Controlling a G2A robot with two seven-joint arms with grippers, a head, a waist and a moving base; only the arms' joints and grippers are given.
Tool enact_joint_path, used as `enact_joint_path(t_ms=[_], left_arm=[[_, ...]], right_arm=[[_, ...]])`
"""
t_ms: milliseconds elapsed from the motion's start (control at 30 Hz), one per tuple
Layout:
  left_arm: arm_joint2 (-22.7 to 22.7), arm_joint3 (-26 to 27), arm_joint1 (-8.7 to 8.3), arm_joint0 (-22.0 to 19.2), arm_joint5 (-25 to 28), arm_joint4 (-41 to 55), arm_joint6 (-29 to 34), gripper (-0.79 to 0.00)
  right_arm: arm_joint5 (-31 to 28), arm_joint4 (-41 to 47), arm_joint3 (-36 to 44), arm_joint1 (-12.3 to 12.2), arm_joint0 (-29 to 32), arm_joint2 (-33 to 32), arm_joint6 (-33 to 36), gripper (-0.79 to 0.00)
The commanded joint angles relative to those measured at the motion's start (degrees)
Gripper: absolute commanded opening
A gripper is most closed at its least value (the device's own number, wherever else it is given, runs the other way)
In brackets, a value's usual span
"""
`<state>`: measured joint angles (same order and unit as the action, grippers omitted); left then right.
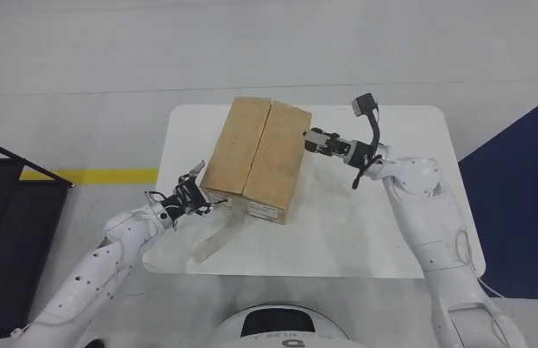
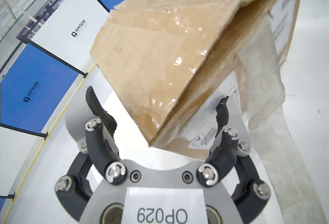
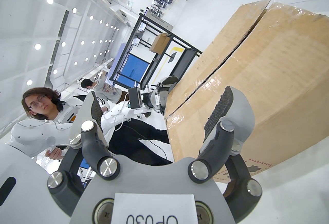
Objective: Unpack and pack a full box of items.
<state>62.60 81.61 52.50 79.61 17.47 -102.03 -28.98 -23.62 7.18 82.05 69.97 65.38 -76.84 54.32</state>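
Cardboard box (image 1: pixel 256 157) has its 2 top flaps closed; left gripper (image 1: pixel 202 197) and right gripper (image 1: pixel 314 139) stand spread wide, holding nothing. Unpacking seems not started.

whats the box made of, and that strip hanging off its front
The box: brown cardboard, matte, rough at the flap edges. Glossy clear tape glints over its corner. The strip: translucent, cloudy, wrinkled film, probably peeled packing tape.

box (image 1: pixel 256 157) on table (image 1: pixel 365 235), left tool (image 1: pixel 205 186) at its left, right tool (image 1: pixel 311 139) opposite
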Motion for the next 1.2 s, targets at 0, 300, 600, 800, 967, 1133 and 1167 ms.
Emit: enact_joint_path(t_ms=[0, 300, 600, 800, 967, 1133, 1167], left_arm=[[-0.9, -0.3, 0.26, -0.1, -2.5, -1.9, -2.3, 0.0], [-2.7, -1.4, 0.91, 1.7, -17.8, -12.6, -8.6, 0.0], [-4.7, -1.1, 1.95, 0.0, -17.8, -14.8, -7.0, 0.0], [-5.5, 1.4, 2.04, 0.0, -16.3, -18.3, -7.1, 0.0], [-4.1, 4.2, 1.68, 1.8, -15.9, -18.5, -7.2, 0.0], [-2.3, 5.0, 1.44, 2.7, -15.1, -17.4, -7.4, 0.0], [-2.1, 5.0, 1.44, 2.6, -14.9, -17.4, -7.4, 0.0]], right_arm=[[0.1, -0.1, 0.1, -0.1, -0.1, 0.1, 0.0, 0.0], [0.9, -0.7, -0.1, -0.4, -1.5, 1.1, -0.1, 0.0], [1.5, -0.5, -0.8, -0.9, -2.3, 1.4, 0.3, 0.0], [-0.1, 4.4, -1.7, -1.3, -2.4, 0.8, 4.0, 0.0], [-0.5, 5.5, -2.4, -1.5, -2.4, 0.6, 4.6, 0.0], [-1.1, 6.1, -3.2, -1.6, -2.5, 1.2, 4.7, 0.0], [-1.2, 6.2, -3.3, -1.7, -2.5, 1.3, 4.7, 0.0]])
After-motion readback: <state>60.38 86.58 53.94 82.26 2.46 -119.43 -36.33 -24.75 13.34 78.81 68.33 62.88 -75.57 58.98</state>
